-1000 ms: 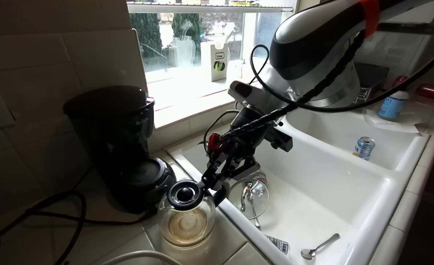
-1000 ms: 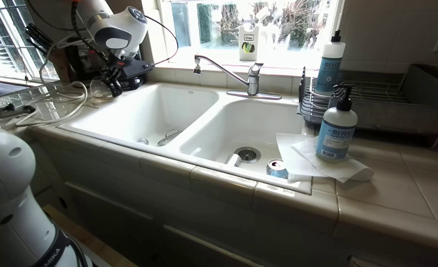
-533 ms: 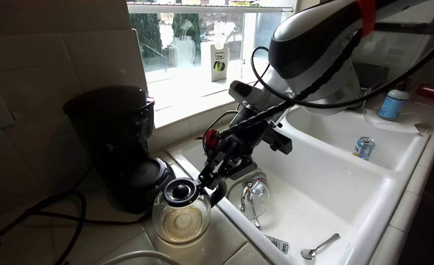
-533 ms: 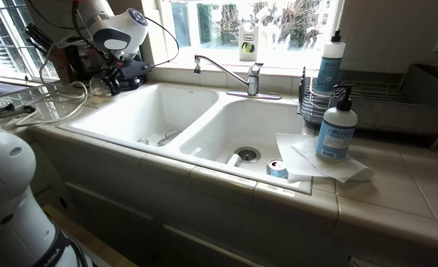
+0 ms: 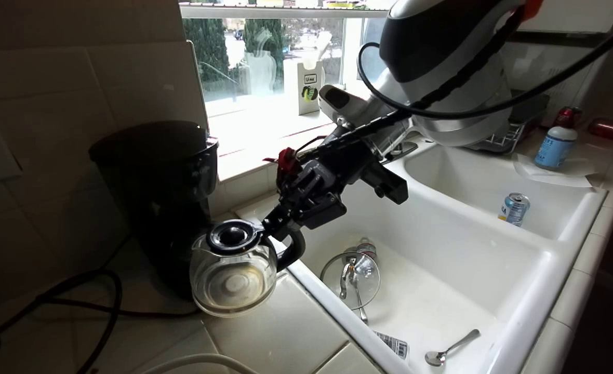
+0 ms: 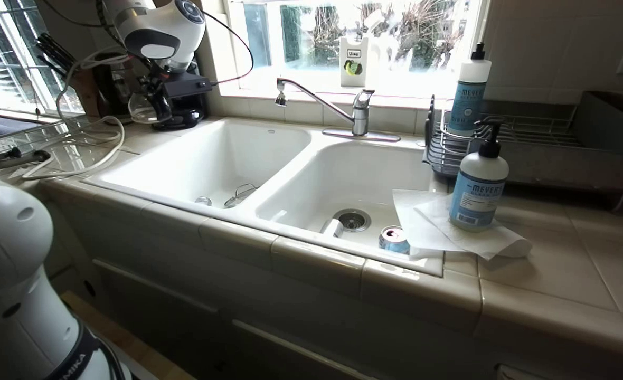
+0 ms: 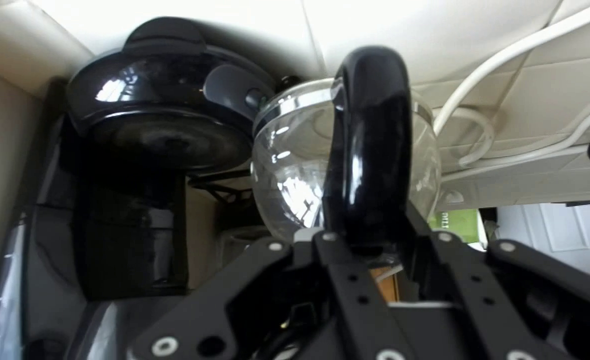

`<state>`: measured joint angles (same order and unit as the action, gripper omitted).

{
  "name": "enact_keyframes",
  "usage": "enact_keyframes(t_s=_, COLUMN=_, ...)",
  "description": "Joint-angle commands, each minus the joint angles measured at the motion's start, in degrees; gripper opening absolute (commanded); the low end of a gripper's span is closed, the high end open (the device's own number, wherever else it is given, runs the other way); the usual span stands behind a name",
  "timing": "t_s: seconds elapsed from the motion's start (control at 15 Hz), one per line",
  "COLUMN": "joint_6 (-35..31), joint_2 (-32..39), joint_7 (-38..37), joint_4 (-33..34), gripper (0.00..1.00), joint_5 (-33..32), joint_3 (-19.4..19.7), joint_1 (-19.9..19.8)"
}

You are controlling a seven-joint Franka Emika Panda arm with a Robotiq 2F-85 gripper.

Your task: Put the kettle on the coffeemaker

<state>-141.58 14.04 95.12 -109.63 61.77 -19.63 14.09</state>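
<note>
the gripper (image 7: 370,240) is clamped on the black handle (image 7: 373,135) of the glass coffee carafe (image 5: 234,285), which appears raised off the tiled counter (image 5: 291,332), just beside the base plate (image 7: 170,142) of the black drip coffeemaker (image 5: 153,192). a white double sink (image 5: 457,259) lies on the handle side, a chrome faucet (image 6: 360,113) at its back, a daylit window (image 6: 311,37) above. the handle points toward the sink, the spout (image 5: 197,246) the opposite way; that long axis runs roughly level, lid (image 5: 234,236) uppermost.
</note>
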Motion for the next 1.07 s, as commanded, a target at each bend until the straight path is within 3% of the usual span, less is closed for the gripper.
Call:
enact_keyframes(t_s=0.0, joint_6=-5.5, joint_2=0.8, joint_7=-8.9, joint_4=2.3, gripper=0.07, joint_5=-3.1, joint_3=1.7, joint_1=1.9)
enact_keyframes(t_s=0.4, joint_6=-9.1, joint_2=4.2, joint_7=-22.6, joint_4=6.2, gripper=0.07, joint_5=-12.0, joint_3=1.8, joint_1=2.3)
enact_keyframes(t_s=1.0, joint_6=-10.8, joint_2=9.6, joint_7=-32.0, joint_4=12.8, gripper=0.07, joint_5=-22.0, joint_3=0.1, joint_1=2.8)
